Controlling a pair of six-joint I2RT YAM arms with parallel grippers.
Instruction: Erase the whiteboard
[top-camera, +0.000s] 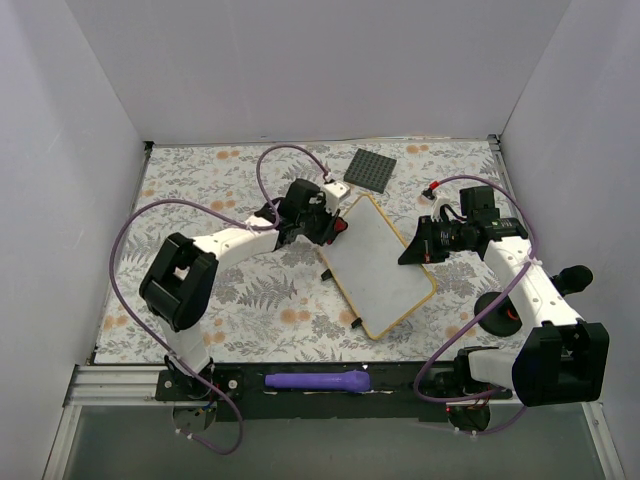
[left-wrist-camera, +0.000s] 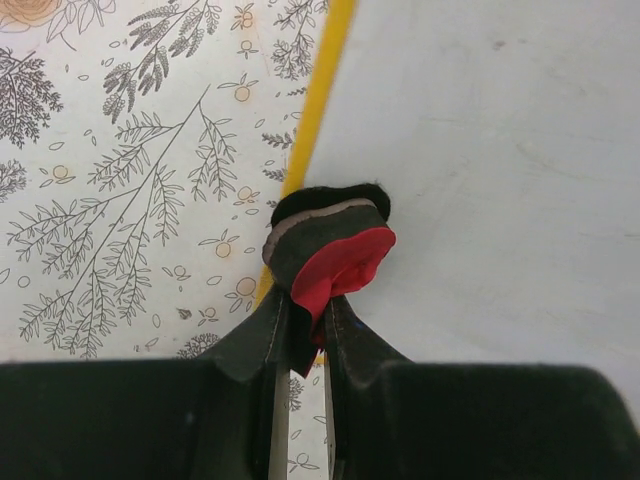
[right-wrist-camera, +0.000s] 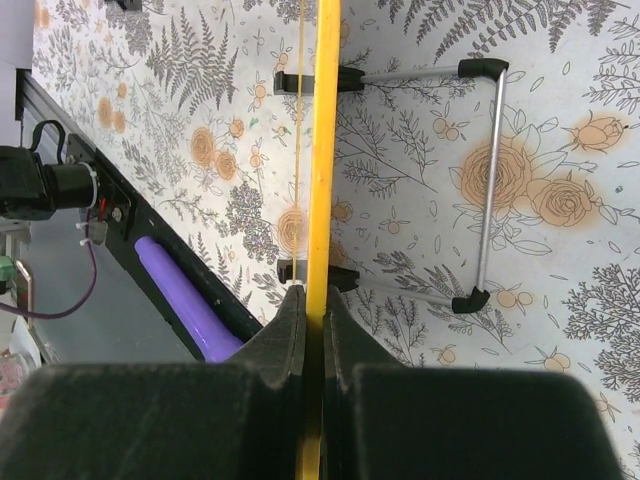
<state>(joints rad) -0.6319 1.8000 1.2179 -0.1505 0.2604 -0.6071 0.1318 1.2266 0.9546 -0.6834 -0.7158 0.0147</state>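
The whiteboard (top-camera: 380, 268), white with a yellow-tan frame, lies tilted at the middle of the floral cloth. Its face (left-wrist-camera: 490, 160) shows no writing. My left gripper (top-camera: 333, 226) is at the board's upper left edge (left-wrist-camera: 322, 95). It (left-wrist-camera: 308, 312) is shut on a small red and black eraser pad (left-wrist-camera: 335, 250). My right gripper (top-camera: 410, 246) is at the board's right edge. In the right wrist view this gripper (right-wrist-camera: 314, 300) is shut on the yellow frame (right-wrist-camera: 322, 140), seen edge-on. The board's wire stand with black feet (right-wrist-camera: 487, 180) sticks out behind it.
A dark grey studded square plate (top-camera: 369, 170) lies behind the board. A purple pen-like object (top-camera: 318, 381) (right-wrist-camera: 180, 295) rests on the black rail at the near edge. White walls close in the left, back and right sides.
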